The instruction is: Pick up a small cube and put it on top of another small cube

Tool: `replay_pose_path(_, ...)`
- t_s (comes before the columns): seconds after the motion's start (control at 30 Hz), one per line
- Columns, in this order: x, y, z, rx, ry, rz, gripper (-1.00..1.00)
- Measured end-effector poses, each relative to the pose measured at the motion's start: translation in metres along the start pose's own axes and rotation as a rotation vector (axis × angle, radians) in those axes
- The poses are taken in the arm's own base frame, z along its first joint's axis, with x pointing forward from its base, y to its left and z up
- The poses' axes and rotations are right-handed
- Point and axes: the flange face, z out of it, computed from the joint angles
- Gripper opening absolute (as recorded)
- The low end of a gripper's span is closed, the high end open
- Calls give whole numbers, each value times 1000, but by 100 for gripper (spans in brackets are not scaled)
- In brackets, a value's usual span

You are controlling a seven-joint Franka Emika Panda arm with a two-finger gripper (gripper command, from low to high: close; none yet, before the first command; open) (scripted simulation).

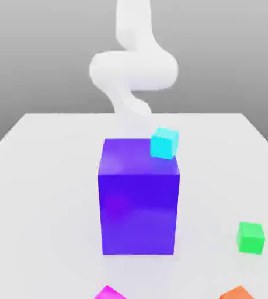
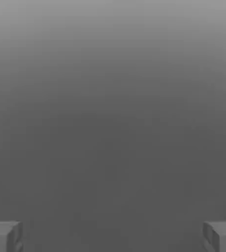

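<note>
The gripper [image 2: 113, 236] is standing spread wide, holding nothing. Four small cubes are lying apart from it: one magenta cube [image 1: 109, 292], one green cube [image 1: 251, 237], one cyan [image 1: 164, 143], one orange [image 1: 238, 292]. One blue-purple block [image 1: 139, 198] is standing centrally.

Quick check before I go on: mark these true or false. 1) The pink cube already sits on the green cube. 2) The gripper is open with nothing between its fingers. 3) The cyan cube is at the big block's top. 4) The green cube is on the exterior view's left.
1) False: the pink cube lies on the table, apart from the green cube.
2) True: the gripper is open and empty.
3) True: the cyan cube is at the upper edge of the blue-purple block.
4) False: it is on the exterior view's right.
</note>
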Motion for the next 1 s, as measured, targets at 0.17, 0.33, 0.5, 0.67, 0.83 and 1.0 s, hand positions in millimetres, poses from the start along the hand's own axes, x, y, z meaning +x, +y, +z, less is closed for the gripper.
replay_pose_path(0.17,3,4,91,-112,-67,94,0)
replay_pose_path(0.33,-2,22,179,-223,-128,186,0)
replay_pose_path(0.5,-18,51,263,-335,-184,279,0)
replay_pose_path(0.67,-41,92,341,-450,-235,375,0)
replay_pose_path(0.83,-77,140,411,-566,-286,465,0)
replay_pose_path(1.0,-117,191,470,-663,-323,540,0)
